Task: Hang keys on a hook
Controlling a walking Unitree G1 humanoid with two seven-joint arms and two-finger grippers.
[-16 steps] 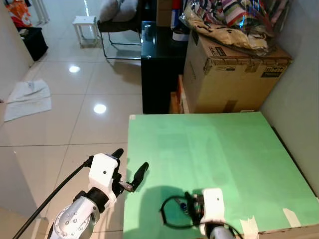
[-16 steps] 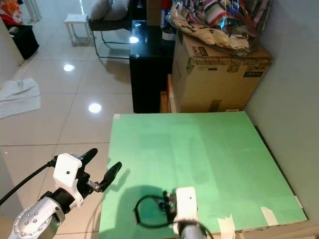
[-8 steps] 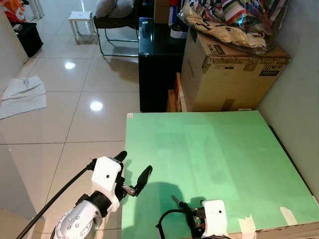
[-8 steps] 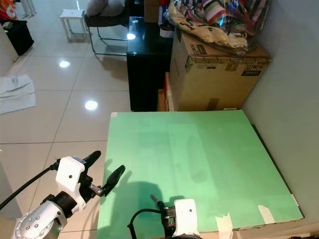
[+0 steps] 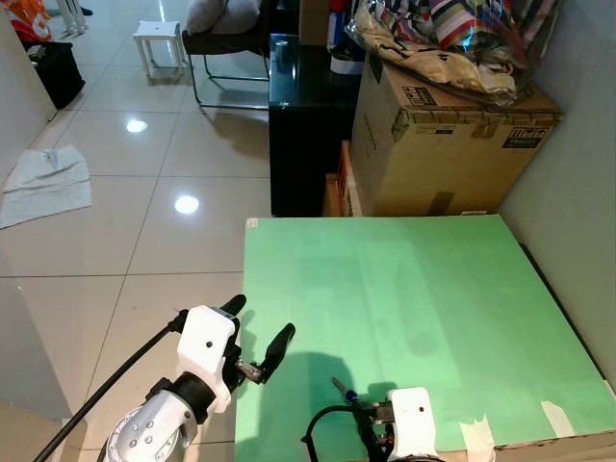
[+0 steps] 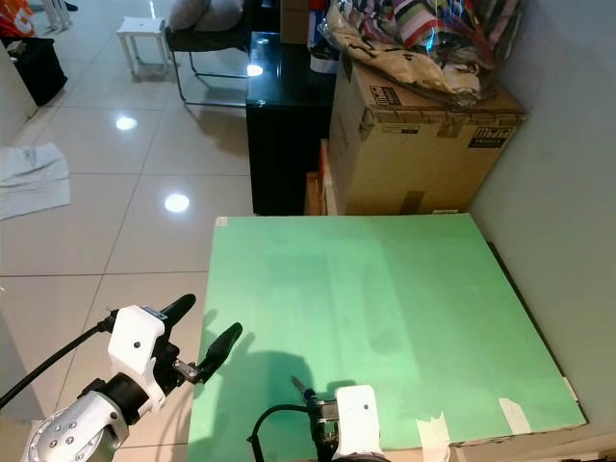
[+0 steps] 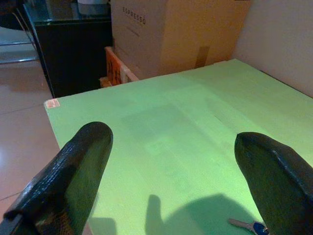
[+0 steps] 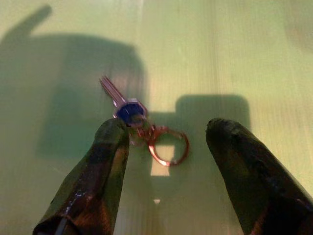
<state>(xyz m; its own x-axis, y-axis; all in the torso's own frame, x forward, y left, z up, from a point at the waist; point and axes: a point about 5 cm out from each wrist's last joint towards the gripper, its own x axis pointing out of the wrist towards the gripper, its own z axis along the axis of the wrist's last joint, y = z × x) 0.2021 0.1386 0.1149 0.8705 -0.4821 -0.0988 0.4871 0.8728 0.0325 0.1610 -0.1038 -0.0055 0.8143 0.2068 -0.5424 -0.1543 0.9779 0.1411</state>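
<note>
- The keys (image 8: pixel 139 122) were lying flat on the green table (image 5: pixel 433 289), right at the near edge, one blue-headed key with a coppery ring (image 8: pixel 167 145) attached.
- My right gripper (image 8: pixel 164 171) hung straight over them with its fingers spread apart, ring showing in the gap, left fingertip well above the key head. Nothing clamped at that point. I'd guess that spread was there to straddle the ring for a pinch.
- My left gripper (image 5: pixel 258 337) floated off the table's left edge, fingers apart too, holding nothing, probably just keeping out of the way.
- Couldn't spot a hook, just a cardboard box (image 5: pixel 443 144) behind the table.
</note>
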